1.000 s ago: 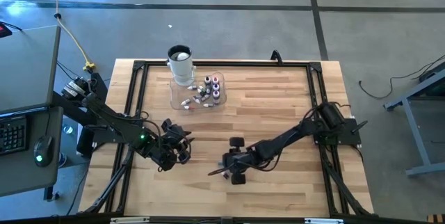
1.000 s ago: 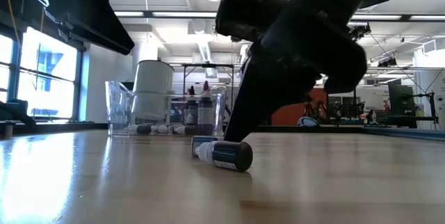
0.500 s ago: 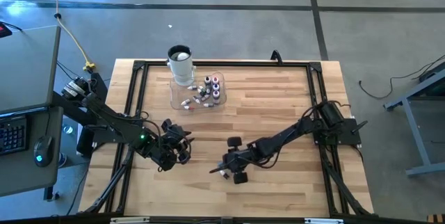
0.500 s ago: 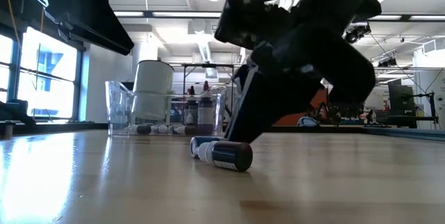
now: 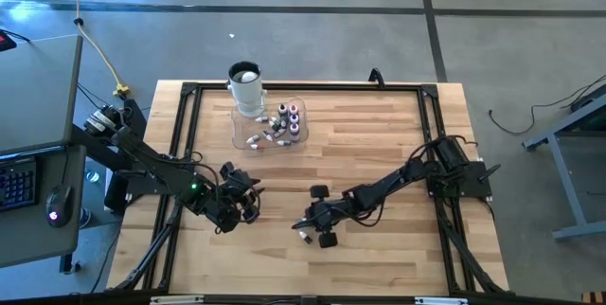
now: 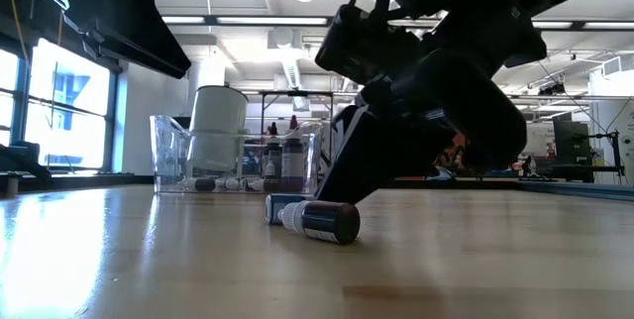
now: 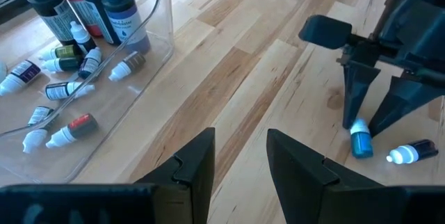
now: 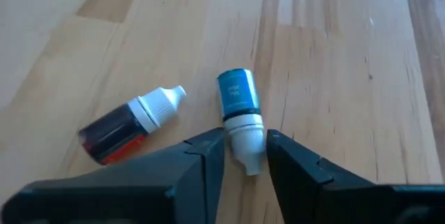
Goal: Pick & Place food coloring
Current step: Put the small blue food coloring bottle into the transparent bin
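Near the front middle of the tabletop [image 5: 379, 134], the right claw [image 8: 245, 153] has come down and slid a little toward the arm's own base over the last second, and its two fingers now straddle the white cap end of a blue food coloring bottle [image 8: 238, 106] lying on its side. The jaws stand slightly apart, with the cap between the tips; I cannot tell whether either tip touches it, and nothing is lifted. A second loose bottle, the red one [image 8: 125, 126], lies just beside the blue, its tip pointing toward it; the low view shows this dark-bodied bottle [image 6: 319, 221] flat on the wood in front of the claw.

That shift suggests the pick is at the alignment stage: the claw looks placed for closing, though a grip on the tapered cap rather than the body could slip.

Well apart, at the back of the tabletop, the clear tray [image 7: 149, 40] holds the rest of the food coloring bottles [image 7: 83, 15], some upright and some lying down, next to the tall white cup [image 5: 245, 88].

The left claw [image 7: 240, 156] waits over the front left of the tabletop, jaws partly open and empty, facing the bare wood between the tray and the right claw.
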You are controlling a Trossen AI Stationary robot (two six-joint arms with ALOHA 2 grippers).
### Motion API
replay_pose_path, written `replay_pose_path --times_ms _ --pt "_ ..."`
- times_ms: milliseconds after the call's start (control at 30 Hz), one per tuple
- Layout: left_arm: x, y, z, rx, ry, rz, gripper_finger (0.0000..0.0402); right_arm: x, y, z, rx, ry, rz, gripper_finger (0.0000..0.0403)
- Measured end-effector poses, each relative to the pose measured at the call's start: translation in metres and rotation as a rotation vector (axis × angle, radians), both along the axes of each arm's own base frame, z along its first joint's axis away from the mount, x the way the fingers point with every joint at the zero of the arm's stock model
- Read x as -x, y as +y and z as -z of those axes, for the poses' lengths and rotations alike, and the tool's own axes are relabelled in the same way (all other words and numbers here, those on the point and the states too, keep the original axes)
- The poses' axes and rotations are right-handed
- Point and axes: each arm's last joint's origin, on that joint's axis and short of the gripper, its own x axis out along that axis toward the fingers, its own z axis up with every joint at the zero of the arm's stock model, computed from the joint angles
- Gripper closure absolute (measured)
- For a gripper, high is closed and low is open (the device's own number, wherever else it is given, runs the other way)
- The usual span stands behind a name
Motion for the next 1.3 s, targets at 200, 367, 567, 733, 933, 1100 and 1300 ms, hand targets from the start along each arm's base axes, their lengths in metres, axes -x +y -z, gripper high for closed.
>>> replay_pose_path --times_ms 200,367,567,733,933,1100,1300 --pt "0.0 0.0 0.0 0.001 0.0 0.0 0.0273 -0.002 0.0 -0.002 -0.02 -0.01 -0.018 0.0341" --pt "0.0 0.0 0.0 0.0 0.0 0.001 0.0273 -0.019 0.002 -0.022 0.05 -0.077 -0.039 0.0354" --pt "0.0 0.0 0.0 0.001 0.0 0.0 0.0273 -0.054 -0.023 -0.078 0.269 -0.073 0.055 0.0345" --pt "0.0 0.0 0.0 0.002 0.001 0.002 0.0273 -0.077 -0.075 -0.137 0.484 -0.047 0.154 0.0348" --pt "0.0 0.0 0.0 0.009 0.004 0.007 0.0273 -0.088 -0.163 -0.171 0.298 -0.12 0.233 0.0348" --pt "0.0 -0.001 0.0 0.012 0.007 0.01 0.0273 -0.081 -0.206 -0.147 0.208 -0.055 0.294 0.0348" --pt "0.0 0.0 0.0 -0.004 0.0 0.006 0.0273 -0.082 -0.21 -0.114 0.264 -0.046 0.329 0.0348"
